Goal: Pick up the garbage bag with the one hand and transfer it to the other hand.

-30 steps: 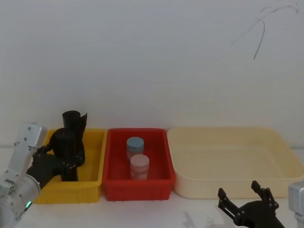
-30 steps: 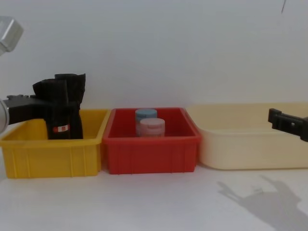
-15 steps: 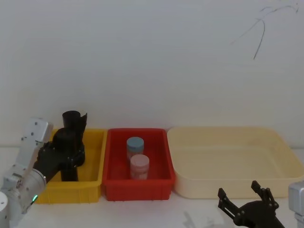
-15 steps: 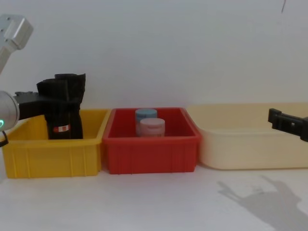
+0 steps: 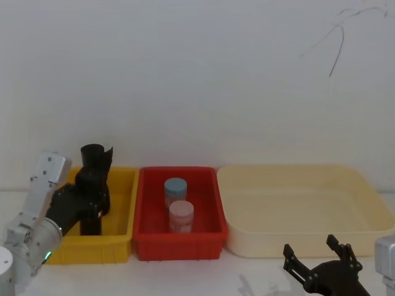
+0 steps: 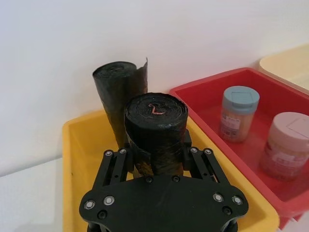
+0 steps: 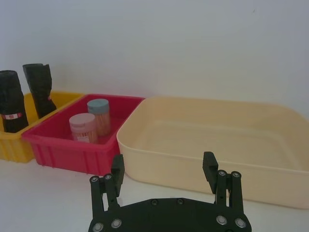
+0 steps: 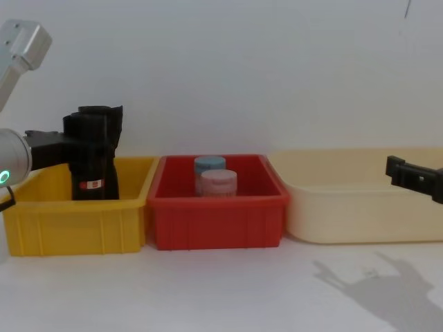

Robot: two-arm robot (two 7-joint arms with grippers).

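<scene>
Over the last second the left gripper [image 6: 157,151] has pushed forward, and its fingers now clamp the garbage bag [image 6: 155,126]. The bag stands upright in the yellow bin [image 8: 76,225], apparently unlifted. The right gripper [image 7: 163,170] waits low, fingers wide.

tightly rolled black plastic garbage bag [image 8: 93,174] with red-white label band stands upright in yellow plastic bin [image 8: 76,225], clamped by bulky black left gripper [image 6: 157,153]. black right gripper [image 7: 164,166] hovers low, fingers apart.
</scene>
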